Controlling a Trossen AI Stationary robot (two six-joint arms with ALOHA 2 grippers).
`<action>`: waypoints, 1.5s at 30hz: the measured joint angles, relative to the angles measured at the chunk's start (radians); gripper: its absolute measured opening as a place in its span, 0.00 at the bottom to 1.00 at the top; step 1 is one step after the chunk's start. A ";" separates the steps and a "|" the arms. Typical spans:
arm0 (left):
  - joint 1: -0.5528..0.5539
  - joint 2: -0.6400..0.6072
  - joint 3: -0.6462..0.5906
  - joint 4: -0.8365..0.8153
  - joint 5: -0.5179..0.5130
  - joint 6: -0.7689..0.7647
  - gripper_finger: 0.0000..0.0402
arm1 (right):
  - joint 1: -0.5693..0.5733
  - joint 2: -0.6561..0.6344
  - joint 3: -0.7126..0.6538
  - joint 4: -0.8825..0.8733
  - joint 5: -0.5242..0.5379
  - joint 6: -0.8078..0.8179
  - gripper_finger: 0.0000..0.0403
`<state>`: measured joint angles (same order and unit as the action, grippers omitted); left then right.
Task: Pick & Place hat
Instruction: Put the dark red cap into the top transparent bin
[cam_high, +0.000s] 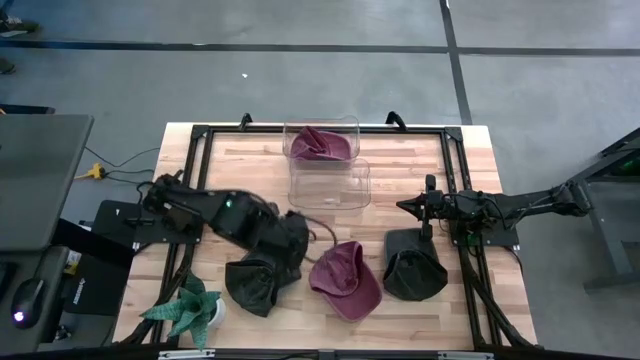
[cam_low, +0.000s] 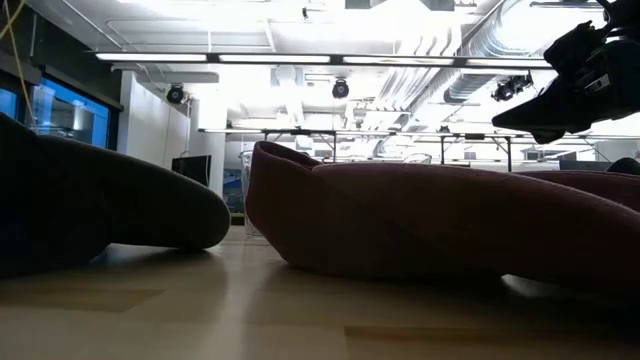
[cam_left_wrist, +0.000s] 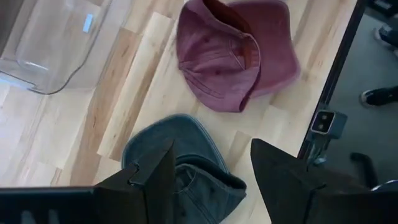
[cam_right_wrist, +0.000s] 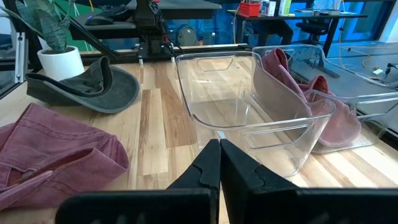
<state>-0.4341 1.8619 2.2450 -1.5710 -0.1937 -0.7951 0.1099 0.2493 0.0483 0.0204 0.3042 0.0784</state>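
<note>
The left gripper (cam_left_wrist: 211, 180) hangs over the grey hat (cam_high: 256, 284) with jaws half open and holding nothing, apparently lined up to grasp its crown. The right gripper (cam_right_wrist: 219, 163) waits at the worktop's (cam_high: 470, 165) right side, jaws pressed together and empty. A maroon hat (cam_high: 346, 278) and a dark hat (cam_high: 414, 266) lie alongside. The near bin (cam_high: 330, 185) is empty; the far bin (cam_high: 320, 141) holds another maroon hat (cam_high: 318, 145).

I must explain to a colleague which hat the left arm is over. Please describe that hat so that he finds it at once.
Start at the potted plant on the front left corner of the wooden table. Just beside it lies a dark grey-green cap, under the open left pincer. Its neighbour, the maroon cap, lies towards the table's middle.
</note>
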 joint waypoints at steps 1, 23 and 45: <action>-0.014 0.000 -0.004 0.002 -0.004 -0.007 0.50 | 0.000 0.000 0.000 0.000 0.000 0.000 0.00; -0.145 -0.009 -0.521 0.434 0.019 0.281 0.50 | 0.000 0.000 0.000 -0.001 0.000 0.000 0.00; -0.181 -0.009 -0.665 0.696 -0.108 0.619 0.77 | 0.000 0.000 0.000 -0.001 0.000 0.000 0.00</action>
<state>-0.6151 1.8530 1.5795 -0.8747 -0.3015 -0.1761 0.1101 0.2493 0.0483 0.0193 0.3039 0.0784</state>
